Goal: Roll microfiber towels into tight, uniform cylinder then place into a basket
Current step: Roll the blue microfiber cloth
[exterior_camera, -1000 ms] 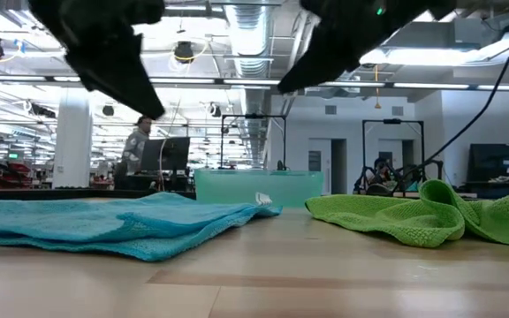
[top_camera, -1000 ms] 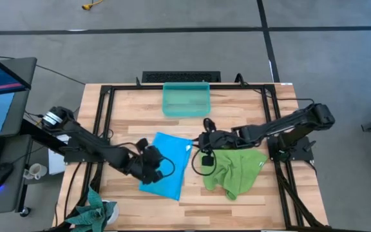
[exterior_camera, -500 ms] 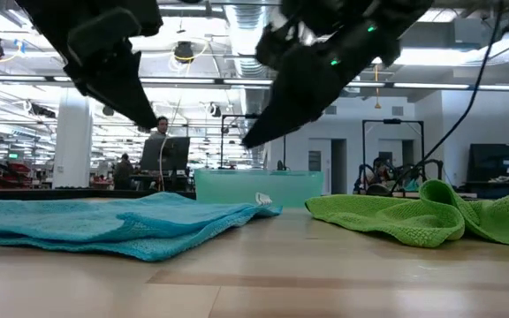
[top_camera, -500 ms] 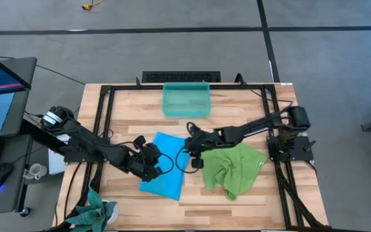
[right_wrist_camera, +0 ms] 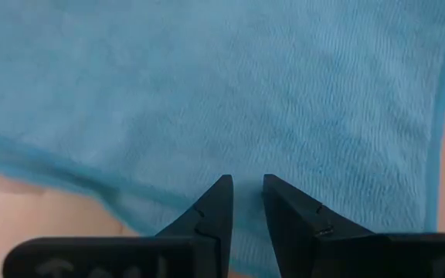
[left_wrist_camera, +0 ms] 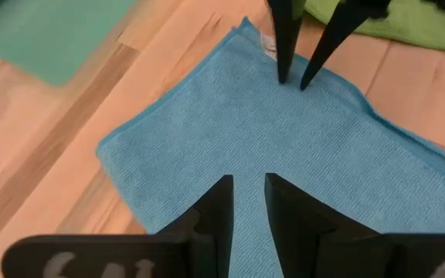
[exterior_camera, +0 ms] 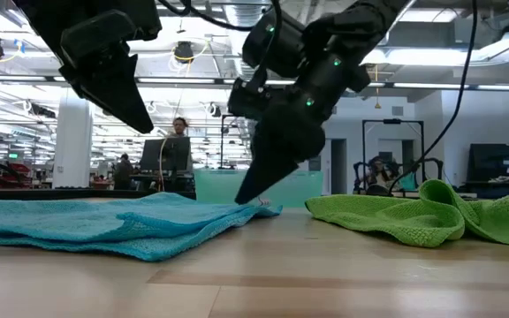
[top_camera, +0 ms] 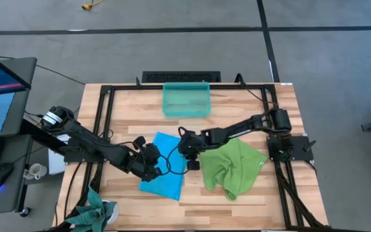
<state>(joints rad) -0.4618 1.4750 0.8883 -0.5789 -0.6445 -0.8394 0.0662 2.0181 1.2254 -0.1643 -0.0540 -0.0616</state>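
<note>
Fuzzy blue towel (top_camera: 166, 166) lies flat on pale wood planks; crumpled green towel (top_camera: 232, 166) sits to its right. Both the left gripper (left_wrist_camera: 246, 202) and right gripper (right_wrist_camera: 242, 202) hover slightly parted, holding nothing. Translucent tub (top_camera: 185, 99) sits far.

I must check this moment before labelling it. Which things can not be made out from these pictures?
- Basket contents: low view, the right gripper and blue towel hide part of it; in the high view nothing shows through its tinted floor.
- Right gripper's contact with the blue towel: too close to judge in any view.
- Green towel: cut off by the low view's right edge.
- Left gripper: low view's top edge cuts the arm.
</note>
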